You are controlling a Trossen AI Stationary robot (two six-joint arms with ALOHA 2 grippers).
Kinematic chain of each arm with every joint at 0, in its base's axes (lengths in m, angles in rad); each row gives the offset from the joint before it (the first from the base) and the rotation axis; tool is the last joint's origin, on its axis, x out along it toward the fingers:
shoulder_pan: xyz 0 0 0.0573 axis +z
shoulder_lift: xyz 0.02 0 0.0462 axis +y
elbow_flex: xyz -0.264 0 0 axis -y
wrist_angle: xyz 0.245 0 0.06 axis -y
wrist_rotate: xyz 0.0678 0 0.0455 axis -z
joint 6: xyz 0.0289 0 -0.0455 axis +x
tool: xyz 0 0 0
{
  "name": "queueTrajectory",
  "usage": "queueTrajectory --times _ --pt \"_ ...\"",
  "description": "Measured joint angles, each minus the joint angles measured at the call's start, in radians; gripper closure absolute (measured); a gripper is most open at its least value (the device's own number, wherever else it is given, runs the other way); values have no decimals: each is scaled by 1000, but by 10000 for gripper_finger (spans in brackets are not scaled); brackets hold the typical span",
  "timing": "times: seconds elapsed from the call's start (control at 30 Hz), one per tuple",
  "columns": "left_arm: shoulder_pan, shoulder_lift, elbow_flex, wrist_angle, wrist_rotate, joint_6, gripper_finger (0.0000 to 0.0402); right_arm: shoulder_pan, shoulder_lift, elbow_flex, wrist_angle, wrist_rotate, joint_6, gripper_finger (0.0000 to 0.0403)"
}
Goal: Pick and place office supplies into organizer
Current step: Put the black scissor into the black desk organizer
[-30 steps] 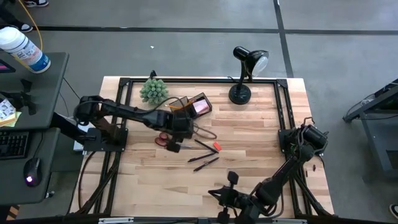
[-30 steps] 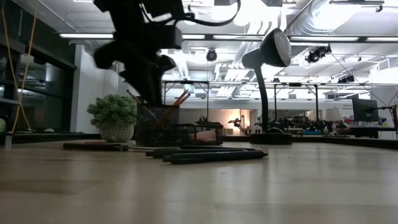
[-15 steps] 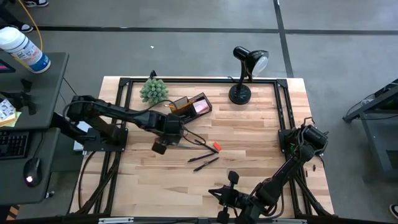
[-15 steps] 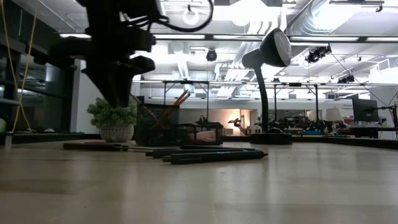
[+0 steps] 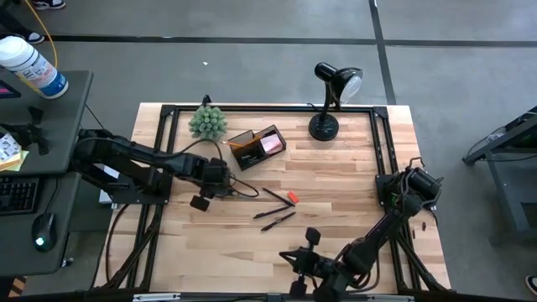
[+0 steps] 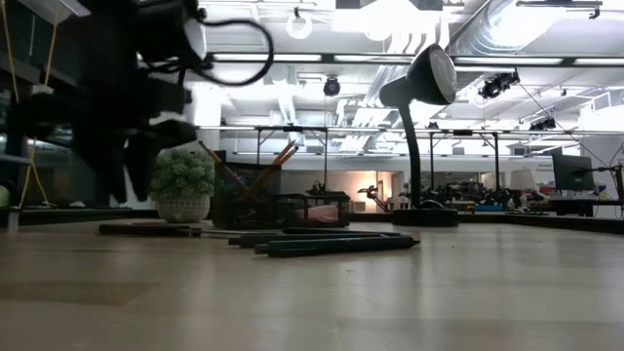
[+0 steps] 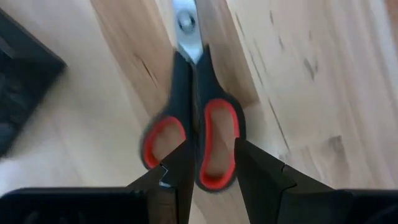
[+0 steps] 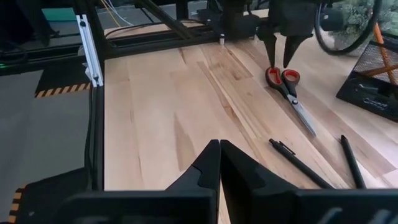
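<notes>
The red-and-black-handled scissors (image 7: 199, 134) lie flat on the table, blades (image 8: 303, 117) pointing toward the pens. My left gripper (image 7: 214, 162) is open and points down over the handles (image 8: 282, 76); its fingertips stand on either side of one handle loop, a little above it. The black organizer (image 5: 258, 144) holds orange pencils and a pink pad. Three black pens (image 5: 277, 218) and a red eraser (image 5: 293, 198) lie mid-table. My right gripper (image 8: 219, 149) is shut and waits at the near edge (image 5: 315, 260).
A green plant (image 5: 206, 122) stands left of the organizer and a black desk lamp (image 5: 325, 126) to its right, both near the far edge. A black frame (image 5: 168, 117) runs round the table. Bare wood lies toward the near and right sides.
My left gripper has moved from beside the organizer toward the table's left and slightly nearer, and has come down over the scissors' handles. The scissors, pens and eraser have stayed where they were.
</notes>
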Motion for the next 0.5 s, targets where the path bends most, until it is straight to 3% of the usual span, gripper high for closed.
queueTrajectory --times 0.27,0.5 --pt "72 0 -44 38 -23 -1 300 -28 0 0 13 -52 0 400" --pt "131 1 -44 64 58 67 300 -39 0 0 16 -66 0 399"
